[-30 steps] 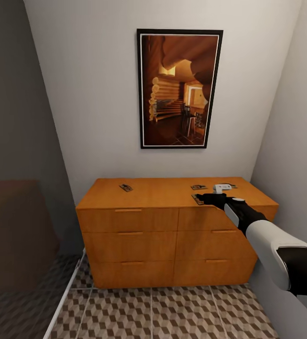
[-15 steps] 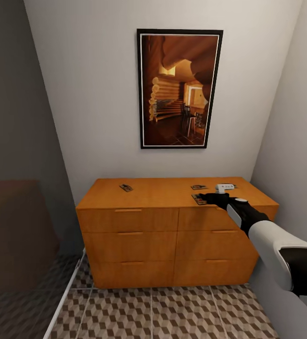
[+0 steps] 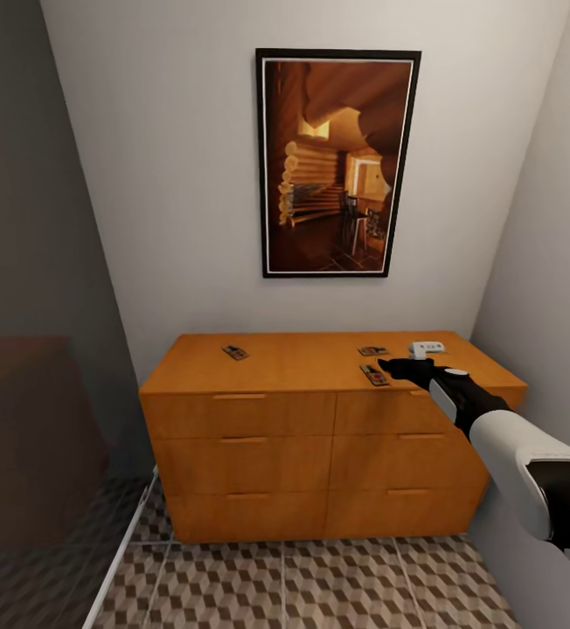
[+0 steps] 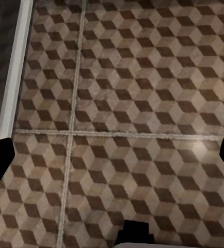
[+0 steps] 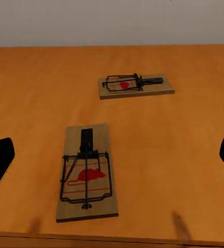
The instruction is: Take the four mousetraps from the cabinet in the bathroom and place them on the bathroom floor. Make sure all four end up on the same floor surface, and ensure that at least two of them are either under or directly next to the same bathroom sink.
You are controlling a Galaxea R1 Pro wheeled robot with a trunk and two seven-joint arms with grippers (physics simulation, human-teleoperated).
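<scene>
- Orange-brown wood cabinet (image 3: 320, 437) stands against a pale wall, two columns of three drawers with slim bar handles.
- Cube-patterned brown, beige and white floor (image 3: 320, 585) lies in front of it; the left wrist view looks straight down at these tiles (image 4: 132, 93).
- Left gripper (image 4: 112, 155): its dark fingertips sit at opposite edges of the left wrist view, jaws spread wide and released, holding nothing.
- One trap (image 3: 234, 352) lies alone on the cabinet top, toward its left side.
- Two more traps lie right of centre: a far trap (image 3: 372, 351) (image 5: 136, 85) and a near trap (image 3: 374, 375) (image 5: 86, 173), close together but apart.
- Right gripper (image 3: 394, 367) (image 5: 112, 160) reaches over the cabinet top just beside the near trap, jaws released and spread to either side of it, not touching.
- Small white piece seen near the cabinet's right rear is part of the right arm.
- Framed picture (image 3: 336, 162) of a log interior hangs above.
</scene>
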